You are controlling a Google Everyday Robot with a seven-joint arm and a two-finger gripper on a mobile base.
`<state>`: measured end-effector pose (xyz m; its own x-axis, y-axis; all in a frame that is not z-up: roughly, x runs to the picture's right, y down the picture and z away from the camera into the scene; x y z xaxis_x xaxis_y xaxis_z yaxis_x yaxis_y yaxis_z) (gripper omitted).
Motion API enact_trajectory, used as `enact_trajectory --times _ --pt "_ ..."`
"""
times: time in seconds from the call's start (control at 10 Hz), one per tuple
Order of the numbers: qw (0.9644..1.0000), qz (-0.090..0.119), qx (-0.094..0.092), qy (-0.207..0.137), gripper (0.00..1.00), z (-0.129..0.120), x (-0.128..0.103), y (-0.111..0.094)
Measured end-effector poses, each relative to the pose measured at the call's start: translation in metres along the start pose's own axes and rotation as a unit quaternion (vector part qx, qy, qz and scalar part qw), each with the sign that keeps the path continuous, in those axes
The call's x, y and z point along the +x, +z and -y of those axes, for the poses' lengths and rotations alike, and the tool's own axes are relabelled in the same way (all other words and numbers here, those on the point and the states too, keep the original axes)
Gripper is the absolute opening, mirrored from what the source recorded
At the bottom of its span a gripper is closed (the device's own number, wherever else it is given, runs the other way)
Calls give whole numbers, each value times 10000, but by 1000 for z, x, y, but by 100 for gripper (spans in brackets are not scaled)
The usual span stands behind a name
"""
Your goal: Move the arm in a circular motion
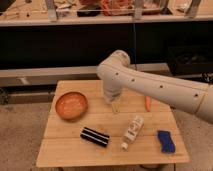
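Observation:
The large white arm [150, 82] reaches in from the right edge over the wooden table [65, 147]. Its bulbous joint hangs above the table's back middle, with small dark dots along the tube. The gripper [115, 105] is the narrow pale tip that points down from the joint. It hovers well above the tabletop, right of an orange bowl [71, 105]. It holds nothing that I can see.
On the table lie a black striped packet [95, 136], a white bottle on its side [132, 131], a blue sponge [165, 140] and a small orange carrot [148, 103]. A dark shelf unit [60, 45] stands behind the table.

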<state>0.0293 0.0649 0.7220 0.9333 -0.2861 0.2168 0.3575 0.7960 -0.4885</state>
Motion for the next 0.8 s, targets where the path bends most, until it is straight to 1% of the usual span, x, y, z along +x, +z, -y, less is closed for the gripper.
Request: enact_trajectory --times 0.1,0.4,0.6,0.8 --pt "10000 6 -25 -39 80 3 4 4" --pt "9998 67 -14 -165 80 19 3 12" --pt "9998 92 -21 -153 80 25 8 16" --pt "9997 137 -18 -177 80 40 17 26"
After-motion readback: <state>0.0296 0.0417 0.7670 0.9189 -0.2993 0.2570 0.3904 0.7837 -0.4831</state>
